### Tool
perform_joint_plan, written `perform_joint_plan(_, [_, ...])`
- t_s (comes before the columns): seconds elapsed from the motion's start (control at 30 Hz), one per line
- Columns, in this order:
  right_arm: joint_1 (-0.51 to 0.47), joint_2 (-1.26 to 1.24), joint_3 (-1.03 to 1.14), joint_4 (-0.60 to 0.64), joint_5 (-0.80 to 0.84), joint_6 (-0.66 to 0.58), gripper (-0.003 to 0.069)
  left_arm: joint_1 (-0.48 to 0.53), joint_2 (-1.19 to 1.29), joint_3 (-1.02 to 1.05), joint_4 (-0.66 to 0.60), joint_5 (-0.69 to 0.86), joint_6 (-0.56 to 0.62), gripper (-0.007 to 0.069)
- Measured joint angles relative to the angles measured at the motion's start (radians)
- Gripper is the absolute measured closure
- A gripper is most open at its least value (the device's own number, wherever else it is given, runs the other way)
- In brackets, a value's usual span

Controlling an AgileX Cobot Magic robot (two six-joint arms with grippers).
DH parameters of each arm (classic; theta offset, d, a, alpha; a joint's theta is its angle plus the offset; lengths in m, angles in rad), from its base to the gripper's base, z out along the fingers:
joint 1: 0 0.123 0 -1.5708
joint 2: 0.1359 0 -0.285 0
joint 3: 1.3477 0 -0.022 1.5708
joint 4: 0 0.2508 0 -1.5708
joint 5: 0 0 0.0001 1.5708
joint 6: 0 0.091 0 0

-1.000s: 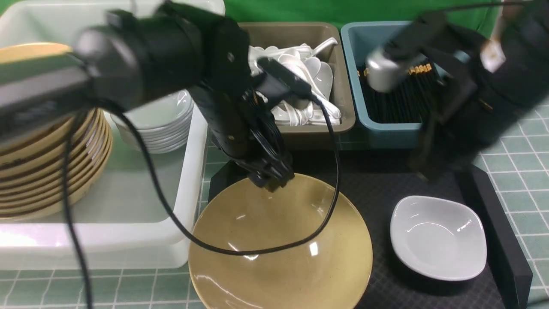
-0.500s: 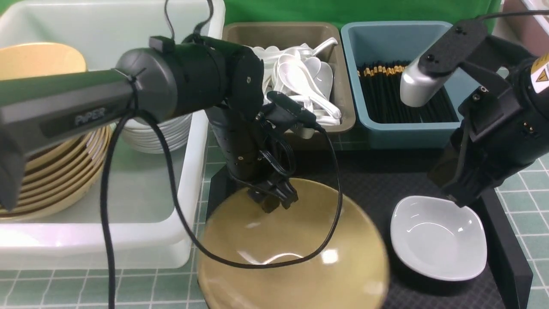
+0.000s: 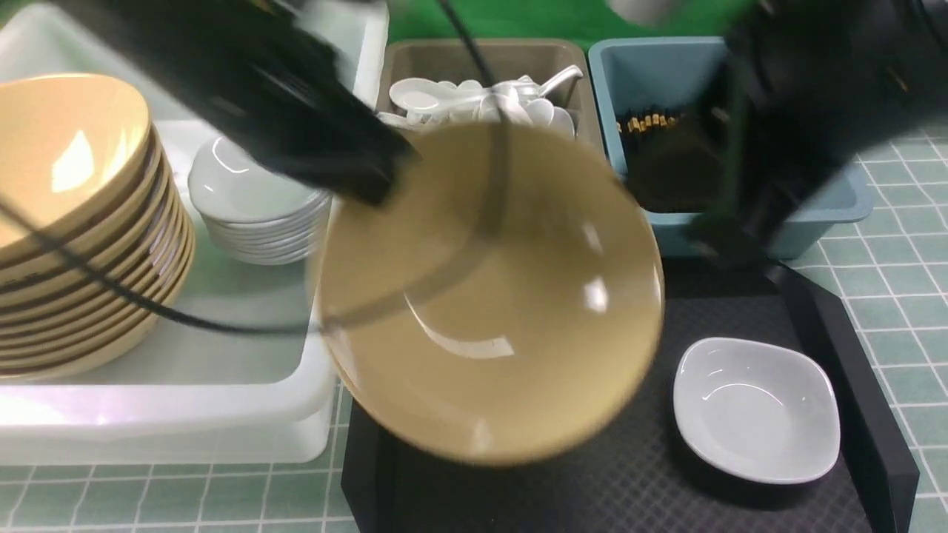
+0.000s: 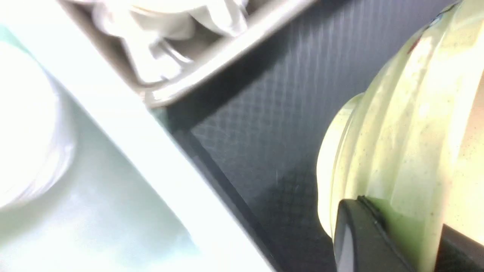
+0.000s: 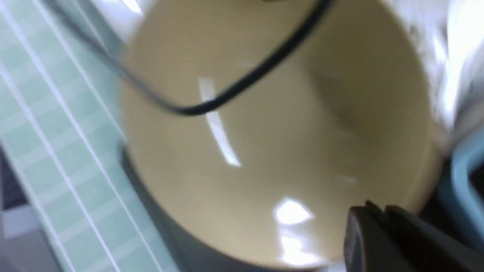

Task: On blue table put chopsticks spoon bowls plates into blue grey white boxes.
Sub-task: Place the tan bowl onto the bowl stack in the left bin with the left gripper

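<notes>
Lifted off the tray [image 3: 740, 311] since a second ago, the tan bowl [image 3: 489, 296] hangs tilted, its rim clenched in the left claw [image 4: 401, 241], beside the white tub [image 3: 185, 414] of stacked bowls [image 3: 74, 244], with one white plate [image 3: 755, 411] left on the tray.

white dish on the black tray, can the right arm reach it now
Probably yes: the white dish lies uncovered on the black tray, the lifted tan bowl is left of it, the right claw shut and empty.

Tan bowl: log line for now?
left gripper shut on tan bowl | bowl tilted above black tray | right gripper shut, empty | white plate on tray
</notes>
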Motion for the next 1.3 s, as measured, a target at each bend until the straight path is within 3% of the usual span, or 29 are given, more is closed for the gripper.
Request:
perform_joint_plan(0.13, [0.086,0.059,-0.098,-0.009,0.001,-0.024,0.0572,0.238,-0.086,-0.001,-0.088,0.031,0.022,0.0618])
perform_joint_plan(0.23, [0.146,0.128,-0.176,-0.017,0.004,-0.05,0.0572,0.52,-0.158,-0.001,-0.169,0.04,0.043,0.0618])
perform_joint_plan(0.33, [0.161,0.168,-0.198,-0.018,0.005,-0.066,0.0571,0.738,-0.194,-0.001,-0.218,0.03,0.045,0.0618])
perform_joint_plan(0.47, [0.161,0.2,-0.199,-0.026,0.007,-0.08,0.0571,0.929,-0.202,0.02,-0.237,-0.024,0.02,0.0618])
perform_joint_plan(0.8, [0.161,0.213,-0.2,-0.028,0.008,-0.13,0.0563,0.958,-0.081,0.07,-0.194,-0.084,-0.002,0.0594])
perform_joint_plan(0.93, [0.161,0.213,-0.2,-0.028,0.008,-0.154,0.0562,0.958,-0.027,0.07,-0.153,-0.118,-0.009,0.05])
perform_joint_plan(1.2, [0.161,0.213,-0.2,-0.03,0.017,-0.17,0.0561,0.958,0.067,0.076,-0.009,-0.112,-0.094,0.0218])
perform_joint_plan(1.3, [0.161,0.213,-0.2,-0.042,0.031,-0.172,0.0561,0.958,0.063,0.073,-0.001,-0.111,-0.113,0.016])
